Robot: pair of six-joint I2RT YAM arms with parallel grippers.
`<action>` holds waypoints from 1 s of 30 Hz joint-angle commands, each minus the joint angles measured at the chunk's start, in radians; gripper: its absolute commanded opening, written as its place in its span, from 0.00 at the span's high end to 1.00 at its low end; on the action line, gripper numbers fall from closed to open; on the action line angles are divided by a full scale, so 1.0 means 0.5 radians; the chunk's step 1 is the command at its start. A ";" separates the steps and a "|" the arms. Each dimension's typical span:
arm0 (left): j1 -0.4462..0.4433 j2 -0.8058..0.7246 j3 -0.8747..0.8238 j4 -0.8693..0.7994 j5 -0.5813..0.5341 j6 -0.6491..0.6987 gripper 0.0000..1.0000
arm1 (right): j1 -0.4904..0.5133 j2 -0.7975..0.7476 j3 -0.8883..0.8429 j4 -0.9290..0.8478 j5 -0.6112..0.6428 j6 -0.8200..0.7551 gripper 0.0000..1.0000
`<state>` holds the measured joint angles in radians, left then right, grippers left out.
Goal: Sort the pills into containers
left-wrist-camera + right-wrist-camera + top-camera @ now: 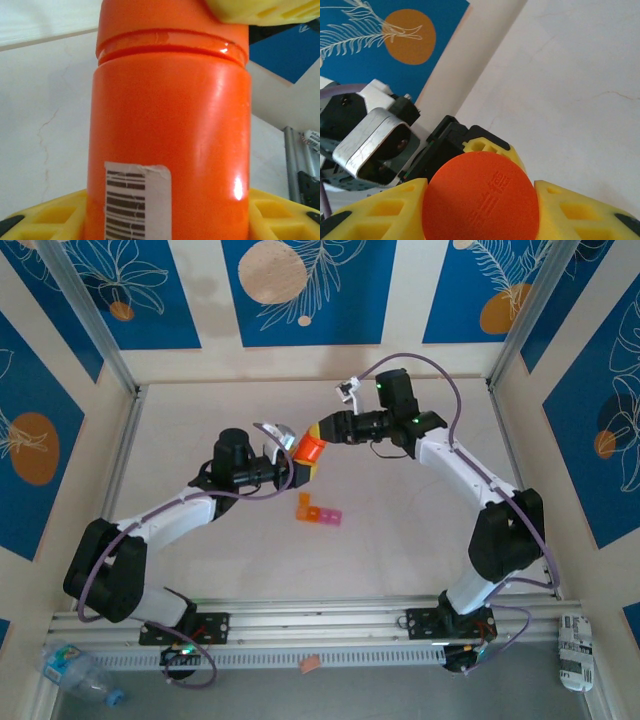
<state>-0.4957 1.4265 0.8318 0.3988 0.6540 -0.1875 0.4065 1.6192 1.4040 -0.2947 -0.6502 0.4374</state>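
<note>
Top view: high behind the arms, facing down over the whole table; near edge at 6 o'clock.
Left wrist: close against the bottle side.
Right wrist: close, end-on to its cap.
Shared: bottle, table.

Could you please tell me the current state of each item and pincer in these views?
Orange bottle: cap on, gripped at one end.
Left pincer: shut on the bottle's body.
Right pincer: open around the bottle's cap.
Pill containers: lying on the table, untouched; lids too small to tell.
</note>
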 commanded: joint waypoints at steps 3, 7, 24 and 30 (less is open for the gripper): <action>-0.003 -0.037 0.120 0.050 -0.018 0.049 1.00 | -0.085 -0.156 -0.050 0.047 -0.055 0.055 0.29; -0.012 -0.068 0.134 -0.107 -0.223 0.256 1.00 | -0.172 -0.250 -0.085 0.020 0.140 0.393 0.19; -0.056 -0.043 0.203 -0.278 -0.411 0.511 1.00 | 0.043 -0.036 0.099 -0.128 0.604 1.003 0.15; -0.076 -0.023 0.217 -0.285 -0.410 0.515 1.00 | 0.104 -0.012 0.130 -0.129 0.617 1.003 0.15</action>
<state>-0.5201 1.4170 0.8970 0.2485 0.4500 0.0414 0.4473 1.6089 1.4254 -0.3428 -0.3511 0.9260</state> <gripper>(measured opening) 0.542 0.850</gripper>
